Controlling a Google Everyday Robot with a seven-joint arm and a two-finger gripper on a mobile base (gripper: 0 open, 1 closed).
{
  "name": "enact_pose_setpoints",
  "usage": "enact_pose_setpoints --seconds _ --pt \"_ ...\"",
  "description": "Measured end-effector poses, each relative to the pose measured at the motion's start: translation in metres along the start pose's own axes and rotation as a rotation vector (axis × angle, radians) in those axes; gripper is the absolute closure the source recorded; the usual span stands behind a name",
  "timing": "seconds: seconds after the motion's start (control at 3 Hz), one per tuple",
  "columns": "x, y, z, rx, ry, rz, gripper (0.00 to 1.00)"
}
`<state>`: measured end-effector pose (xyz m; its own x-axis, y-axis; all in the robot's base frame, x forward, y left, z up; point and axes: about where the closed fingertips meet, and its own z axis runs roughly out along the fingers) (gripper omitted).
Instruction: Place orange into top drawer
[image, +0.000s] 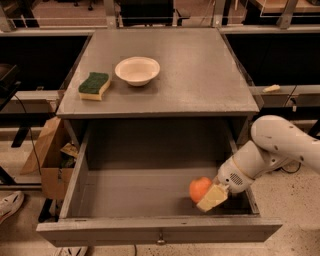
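Tool (207, 194) w/ orange (198, 188) in top drawer (125, 231)

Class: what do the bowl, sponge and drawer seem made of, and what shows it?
The bowl: cream, smooth, probably ceramic or plastic. The sponge: green scouring layer on yellow foam. The top drawer: dull grey, metal-look panels. The gripper, low inside the drawer's right front, is releasing the orange.

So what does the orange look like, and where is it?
The orange is round, smooth and slightly shiny, bright orange all over. It is low inside the open top drawer, near its front right corner. The gripper reaches in from the right with its jaws opening around it, one pale jaw covering its lower right side. Whether it touches the drawer floor is unclear.
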<state>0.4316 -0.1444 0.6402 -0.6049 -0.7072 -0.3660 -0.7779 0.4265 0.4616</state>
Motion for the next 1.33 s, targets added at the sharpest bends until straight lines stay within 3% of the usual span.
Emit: enact_pose_setpoints --seconds 0.33,1.0,1.33 --pt "0.01 -0.012 0.008 0.024 0.0 0.067 0.58" --pt "0.023 -0.03 -0.028 0.133 -0.059 0.171 0.12" --pt "0.023 -0.034 -0.042 0.162 -0.083 0.195 0.0"
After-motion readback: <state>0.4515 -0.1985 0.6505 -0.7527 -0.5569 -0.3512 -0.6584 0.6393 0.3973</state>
